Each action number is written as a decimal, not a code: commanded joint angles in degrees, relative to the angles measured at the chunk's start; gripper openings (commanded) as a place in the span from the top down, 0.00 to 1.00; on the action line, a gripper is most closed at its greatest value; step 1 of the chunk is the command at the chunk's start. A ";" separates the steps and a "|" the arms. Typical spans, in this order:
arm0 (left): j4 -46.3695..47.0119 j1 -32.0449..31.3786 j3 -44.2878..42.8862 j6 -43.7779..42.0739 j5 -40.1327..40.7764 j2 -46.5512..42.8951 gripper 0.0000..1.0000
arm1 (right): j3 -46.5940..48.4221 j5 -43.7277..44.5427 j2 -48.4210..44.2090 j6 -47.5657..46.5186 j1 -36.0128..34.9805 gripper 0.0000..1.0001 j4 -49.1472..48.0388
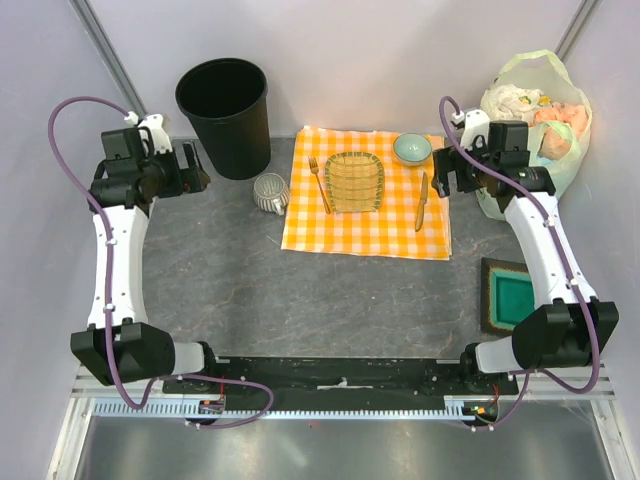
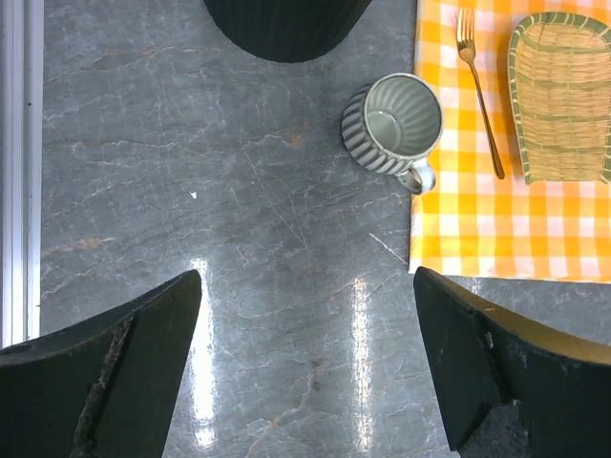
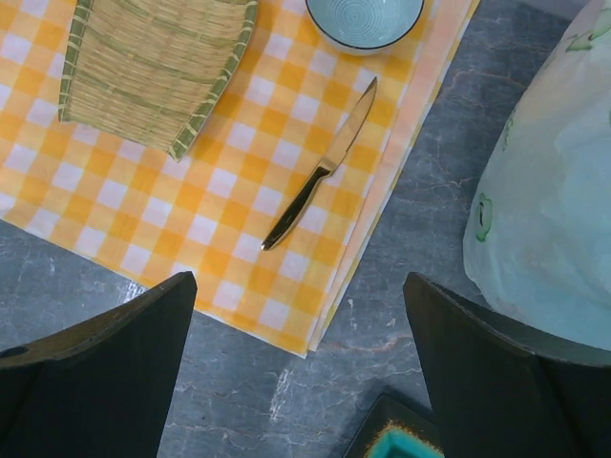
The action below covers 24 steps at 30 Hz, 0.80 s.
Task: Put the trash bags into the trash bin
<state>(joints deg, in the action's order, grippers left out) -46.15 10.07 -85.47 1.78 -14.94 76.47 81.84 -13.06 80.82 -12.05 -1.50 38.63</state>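
– 2 jaws-wide, empty tools: left pincer (image 1: pixel 195 167), right pincer (image 1: pixel 443 178). Where do we find the peach-orange trash bag (image 1: pixel 562 122)?
– Far right corner, seemingly tucked in the pale green bag (image 1: pixel 520 100), well apart from the black trash bin (image 1: pixel 225 110). We judge it light, soft, slippery; we'd pinch a bunched fold

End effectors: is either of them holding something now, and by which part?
Nothing is held. The left end effector stands open over the grey table, the right end effector open over the checked cloth's edge.
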 commanded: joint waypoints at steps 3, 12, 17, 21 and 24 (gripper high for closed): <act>2.73 -2.06 -3.56 -0.02 0.35 -0.18 0.01 | 7.79 1.45 -1.01 -3.50 0.00 0.02 -4.96; 4.58 -6.81 -4.71 -0.29 -1.41 -0.17 0.01 | 44.96 1.89 18.05 1.77 14.76 0.02 1.35; 7.65 -7.60 -0.67 0.15 -1.67 -2.55 0.01 | 51.92 7.51 25.00 5.98 19.25 0.02 -1.62; 8.97 -7.60 1.27 -0.37 -1.67 -3.95 0.01 | 51.93 12.70 28.51 5.64 21.44 0.05 -5.40; 10.46 -7.60 3.02 -0.64 -1.76 -5.09 0.01 | 51.23 15.25 30.45 4.24 22.50 0.12 -5.59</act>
<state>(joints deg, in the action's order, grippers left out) -40.18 2.52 -83.99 1.72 -15.57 74.30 131.94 -3.14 109.78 -7.81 19.44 35.70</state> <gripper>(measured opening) 0.991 0.920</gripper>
